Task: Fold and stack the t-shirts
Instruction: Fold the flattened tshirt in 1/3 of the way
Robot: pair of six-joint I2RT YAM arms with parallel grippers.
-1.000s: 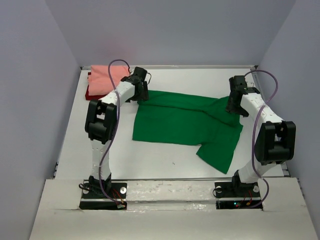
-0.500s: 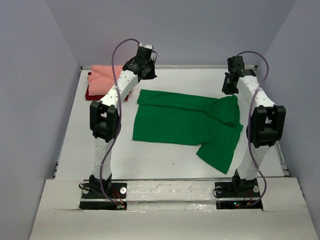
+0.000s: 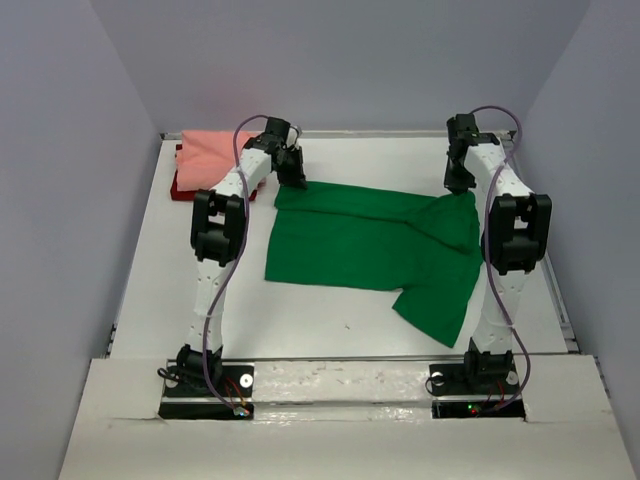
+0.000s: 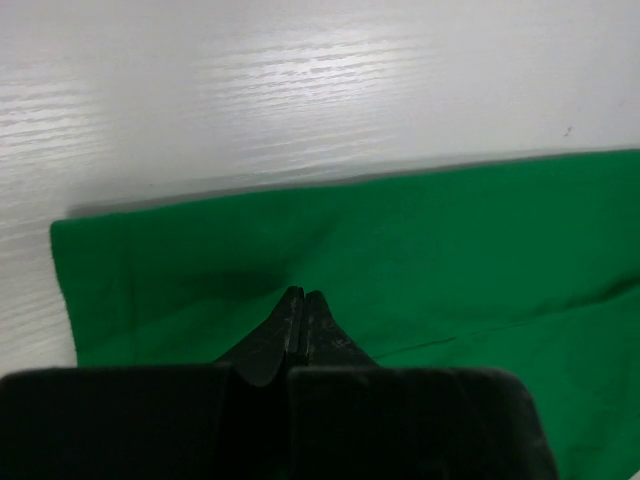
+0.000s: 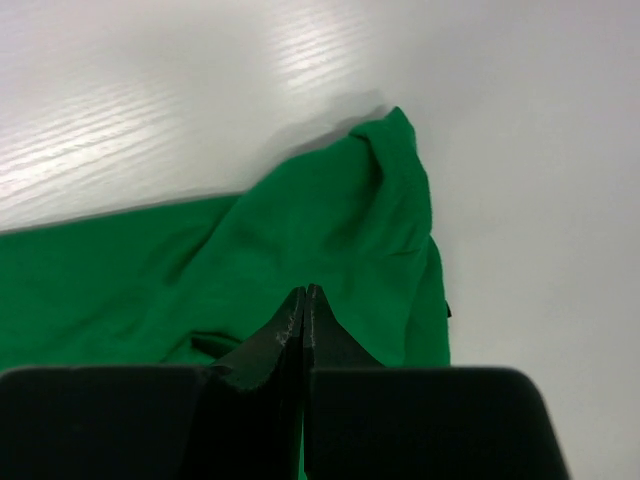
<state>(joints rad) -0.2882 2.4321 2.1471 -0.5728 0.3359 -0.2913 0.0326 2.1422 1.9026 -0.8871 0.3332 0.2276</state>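
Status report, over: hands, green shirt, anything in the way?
Left hand shut at green shirt, far left corner. Right hand shut at far right corner. Shirt spread out, not stacked. Pink shirt far left, nothing blocking.

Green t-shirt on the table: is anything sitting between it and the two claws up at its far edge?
Nothing visible does. The left claw and right claw are both shut, tips right over the far corners of the green t-shirt, with only its cloth beneath them. Whether they pinch it cannot be told.
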